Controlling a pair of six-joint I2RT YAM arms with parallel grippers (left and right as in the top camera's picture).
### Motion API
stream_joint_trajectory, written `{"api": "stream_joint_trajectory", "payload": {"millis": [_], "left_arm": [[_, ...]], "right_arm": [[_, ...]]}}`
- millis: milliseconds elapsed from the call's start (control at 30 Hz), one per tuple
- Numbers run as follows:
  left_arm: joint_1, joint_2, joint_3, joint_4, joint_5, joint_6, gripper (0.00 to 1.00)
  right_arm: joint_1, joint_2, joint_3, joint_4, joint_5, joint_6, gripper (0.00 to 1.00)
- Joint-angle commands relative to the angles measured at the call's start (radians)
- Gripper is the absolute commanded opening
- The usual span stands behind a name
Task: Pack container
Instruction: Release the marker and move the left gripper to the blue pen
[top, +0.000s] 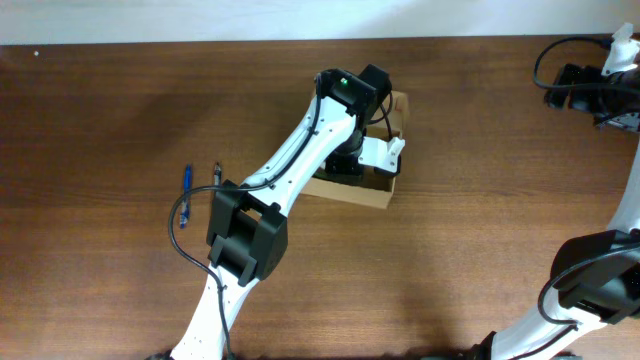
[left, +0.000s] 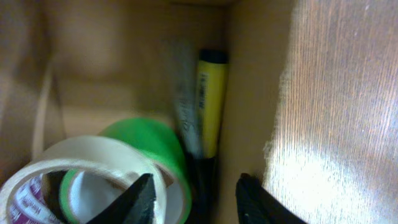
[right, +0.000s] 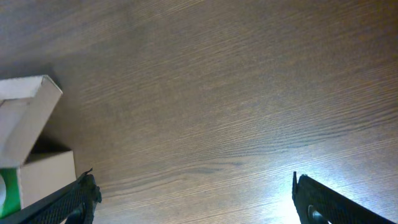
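Note:
The tan cardboard container (top: 352, 190) sits mid-table, mostly covered by my left arm. In the left wrist view my left gripper (left: 196, 200) hangs inside the container (left: 124, 62), jaws apart, gripping nothing. A dark marker end lies between the fingers. A yellow marker (left: 210, 106) and a blurred grey pen (left: 185, 106) stand against the inner wall. A white tape roll (left: 93, 158) leans on a green tape roll (left: 158, 140) at the left. My right gripper (right: 193, 199) stands wide open over bare table, far right of the container (right: 43, 177).
Two pens lie on the table left of the container: a blue one (top: 187, 182) and a dark one (top: 216, 173). The right arm (top: 600, 85) rests at the far right corner. The table's back edge (top: 300, 38) runs along the top.

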Motion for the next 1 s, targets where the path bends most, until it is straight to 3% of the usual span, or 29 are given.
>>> {"api": "stream_joint_trajectory", "payload": {"millis": [0,367,467,633,733,967], "left_arm": [[-0.005,-0.012,0.002,0.004,-0.053,-0.061,0.44],[0.094,-0.388,-0.041,0.167,-0.146,-0.461,0.51],[0.209,-0.545,-0.219,0.255,-0.216,-0.688,0.51],[0.417,-0.665,-0.516,0.294,-0.207,-0.986,0.50],[0.522,-0.664,-0.647,0.310,-0.169,-1.051,0.52],[0.646,-0.653,-0.913,0.447,-0.106,-1.051,0.54]], "right_arm": [[0.002,-0.001,-0.001,0.000,-0.008,0.008,0.99],[0.002,-0.001,-0.001,0.000,-0.009,0.008,0.99],[0.002,-0.001,-0.001,0.000,-0.008,0.008,0.99],[0.002,-0.001,-0.001,0.000,-0.009,0.008,0.99],[0.002,-0.001,-0.001,0.000,-0.008,0.008,0.99],[0.002,-0.001,-0.001,0.000,-0.009,0.008,0.99]]}}
